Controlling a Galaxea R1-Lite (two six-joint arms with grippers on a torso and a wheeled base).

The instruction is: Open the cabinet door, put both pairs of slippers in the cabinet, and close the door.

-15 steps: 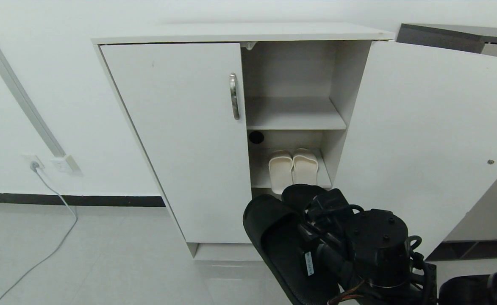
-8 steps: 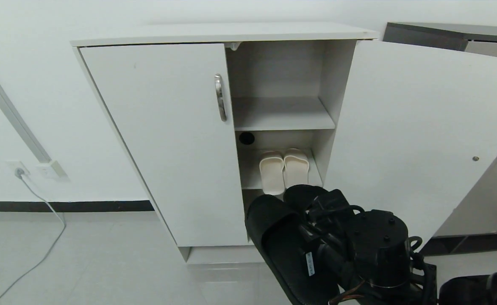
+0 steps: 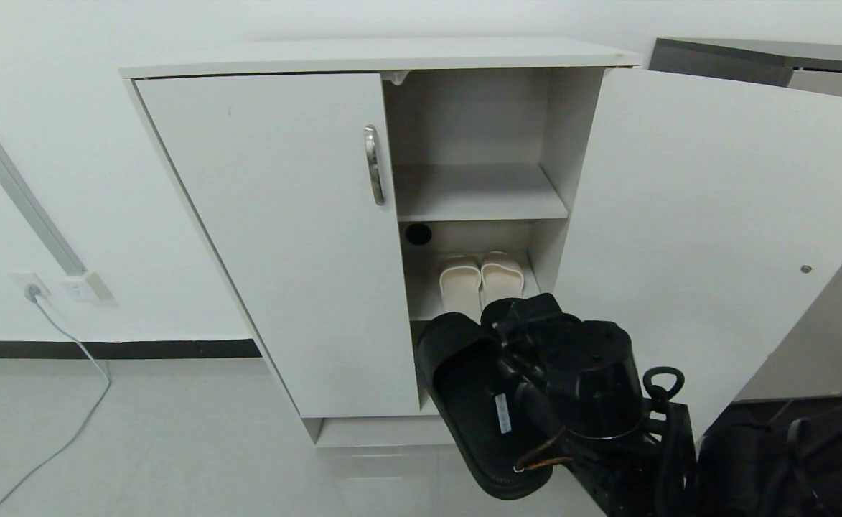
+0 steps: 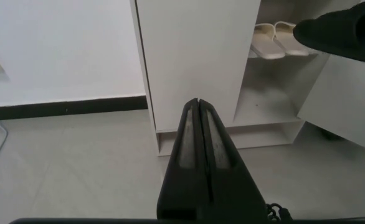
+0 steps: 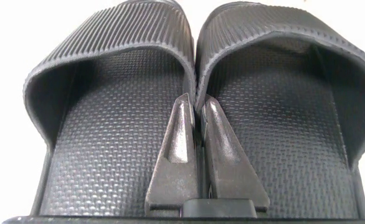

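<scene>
**Right wrist view.** The right claw (image 5: 196,102) is narrowed onto the black slippers (image 5: 126,124). We see its two fingers (image 5: 176,149) nearly together, pinching the inner side walls of the pair where the two slippers meet. The slippers lie side by side and touching, straps at the far end and textured insoles facing the camera.

**Left wrist view.** The left claw (image 4: 199,102) has its fingers pressed flat against each other with nothing between them. It hangs above the grey floor (image 4: 76,162), in front of the cabinet's closed left door (image 4: 195,56). Beyond it the white slippers (image 4: 276,40) sit as a pair on a shelf inside the open half, with the bottom compartment (image 4: 263,106) below them. A dark toe of the black pair shows at the edge, near the white pair.

**Head view.** The cabinet (image 3: 377,54) stands against the wall. Its left door carries a metal handle (image 3: 372,165) and is shut; the right door (image 3: 708,237) is swung wide. The upper shelf (image 3: 478,194) is bare. The white slippers lie on the shelf below it, toes inward. The black slippers hang in the right claw just outside the opening — toes toward the cabinet, heels lower and nearer to us. A cable (image 3: 69,431) runs from a wall socket (image 3: 29,291) down across the floor.
</scene>
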